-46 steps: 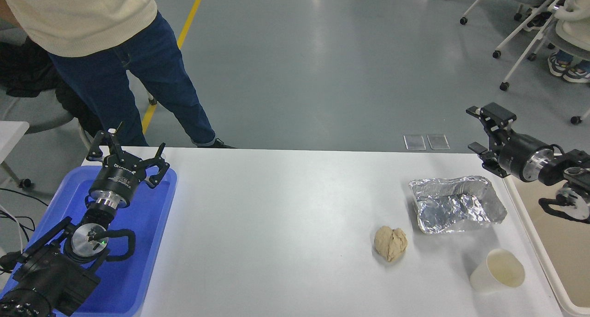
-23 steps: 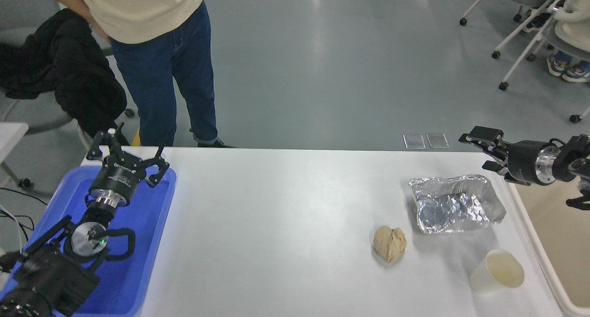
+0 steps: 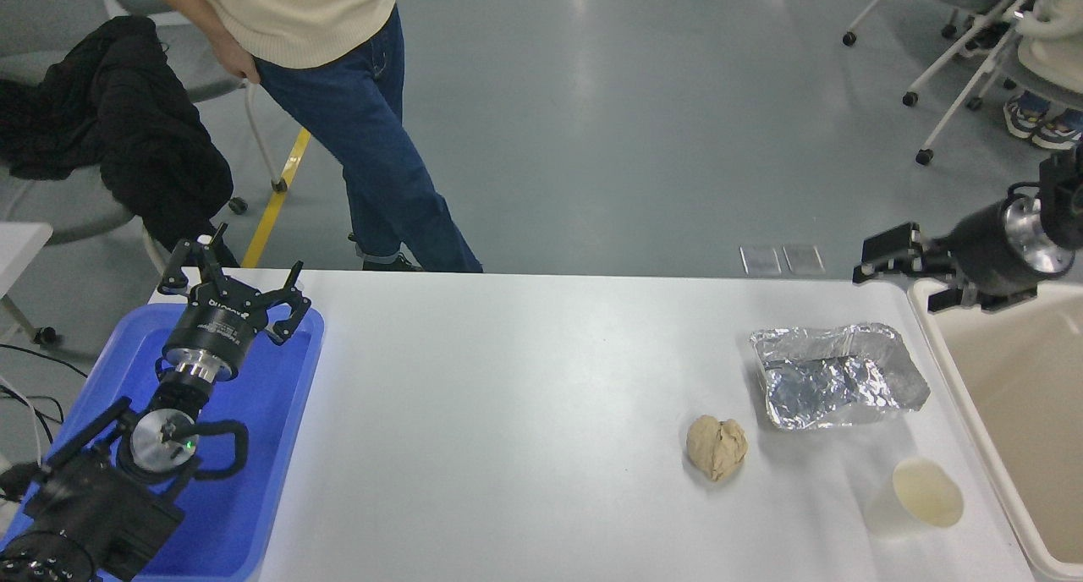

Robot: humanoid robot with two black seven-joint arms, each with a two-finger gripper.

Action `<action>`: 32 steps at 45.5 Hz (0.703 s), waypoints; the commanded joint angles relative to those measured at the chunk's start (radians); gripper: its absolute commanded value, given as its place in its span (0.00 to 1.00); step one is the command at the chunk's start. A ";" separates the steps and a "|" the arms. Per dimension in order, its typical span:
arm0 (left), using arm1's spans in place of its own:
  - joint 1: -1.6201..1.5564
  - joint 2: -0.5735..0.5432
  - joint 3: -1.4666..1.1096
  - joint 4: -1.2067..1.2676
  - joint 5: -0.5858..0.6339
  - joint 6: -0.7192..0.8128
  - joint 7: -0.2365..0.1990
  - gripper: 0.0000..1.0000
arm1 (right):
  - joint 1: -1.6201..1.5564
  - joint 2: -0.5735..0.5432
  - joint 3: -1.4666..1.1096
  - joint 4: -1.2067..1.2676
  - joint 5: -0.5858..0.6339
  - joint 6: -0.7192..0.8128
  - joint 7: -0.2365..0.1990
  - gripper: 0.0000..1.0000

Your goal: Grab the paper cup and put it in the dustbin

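The paper cup [image 3: 918,497] is white with a cream inside and sits on the white table [image 3: 525,413] near its front right corner, mouth towards the camera. The cream-beige dustbin [image 3: 960,396] stands just right of the table, its rim close to the cup. My right gripper [image 3: 898,260] hangs open and empty in the air over the table's far right corner, well behind the cup. My left gripper [image 3: 230,282] is parked open over the blue tray at the left.
A crumpled silver foil tray [image 3: 833,375] lies behind the cup. A tan paper wad [image 3: 717,447] lies left of the cup. The blue tray [image 3: 254,447] is at the left edge. A person [image 3: 355,100] stands beyond the far left side.
My right gripper has lifted and swung back towards the right, over the dustbin's far corner. The person has stepped to the right. The cup has not moved.
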 commanded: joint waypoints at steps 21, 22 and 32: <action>0.001 0.000 0.000 0.000 0.000 0.000 0.000 1.00 | 0.398 0.209 -0.154 0.101 -0.117 0.082 -0.010 1.00; 0.001 0.000 0.000 0.000 0.000 0.000 0.000 1.00 | 0.404 0.214 -0.153 0.109 -0.116 0.082 -0.010 1.00; 0.001 0.000 0.000 0.000 0.000 0.000 0.000 1.00 | 0.455 0.212 -0.137 0.164 -0.116 0.082 -0.010 1.00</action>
